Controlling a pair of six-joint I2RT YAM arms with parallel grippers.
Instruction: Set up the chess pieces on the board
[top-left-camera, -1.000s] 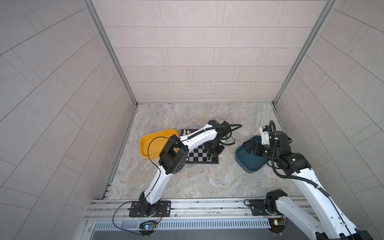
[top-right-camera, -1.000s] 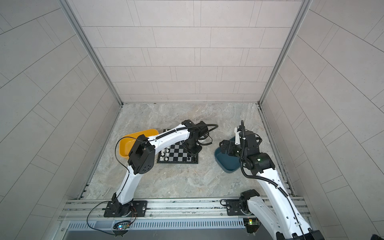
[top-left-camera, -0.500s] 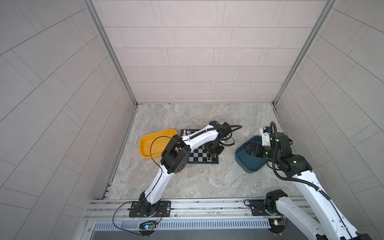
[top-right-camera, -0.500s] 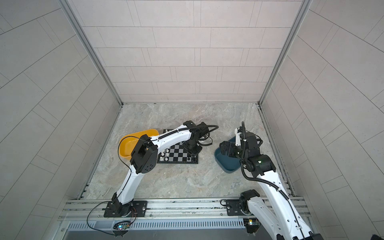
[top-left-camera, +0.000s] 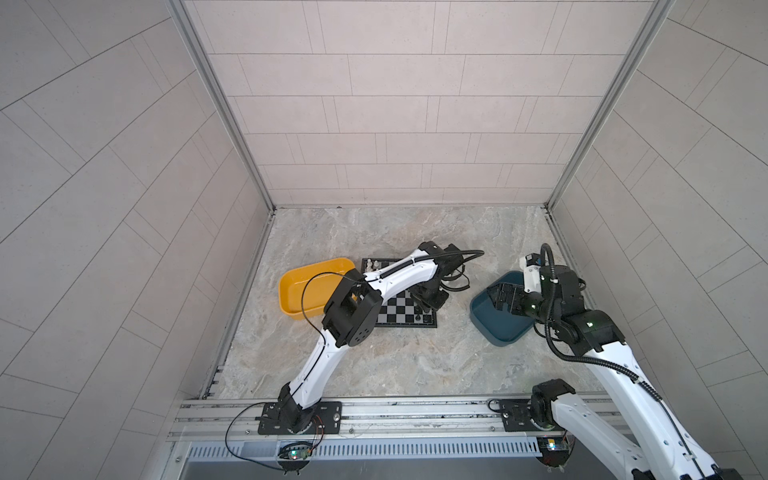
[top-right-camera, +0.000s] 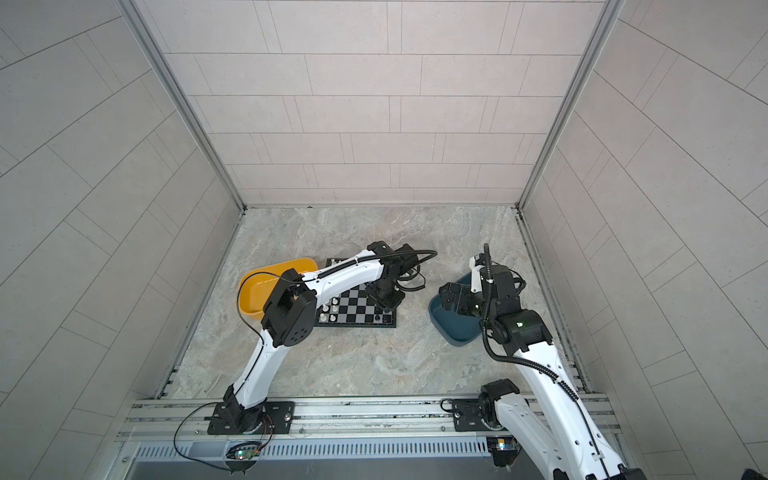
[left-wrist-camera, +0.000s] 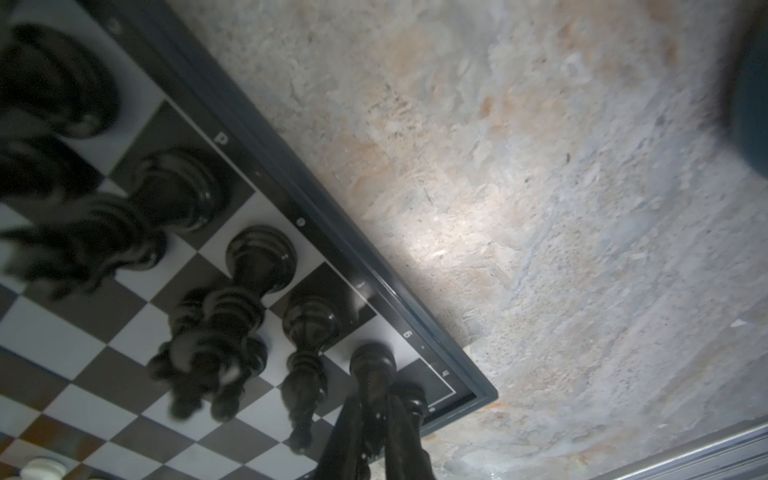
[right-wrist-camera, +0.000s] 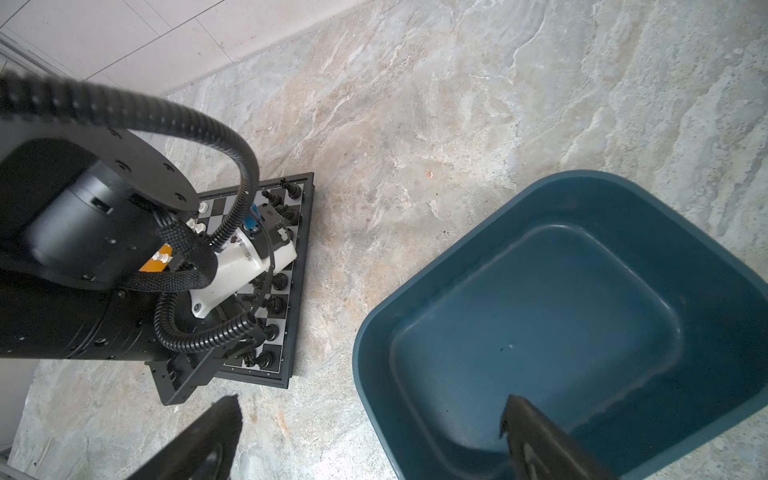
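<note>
Setup looks nearly complete: black chessmen (left-wrist-camera: 259, 253) line the board (left-wrist-camera: 50, 332), teal tray (right-wrist-camera: 540, 332) empty. Right gripper (right-wrist-camera: 372, 401) gapes; left gripper (left-wrist-camera: 374, 415), we cannot tell.

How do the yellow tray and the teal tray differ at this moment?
The yellow tray sits left of the board; the teal tray sits right of it. The left arm hides part of the yellow tray in both top views; the right gripper hovers, jaws open, over the teal tray's edge. Both look empty where visible.
</note>
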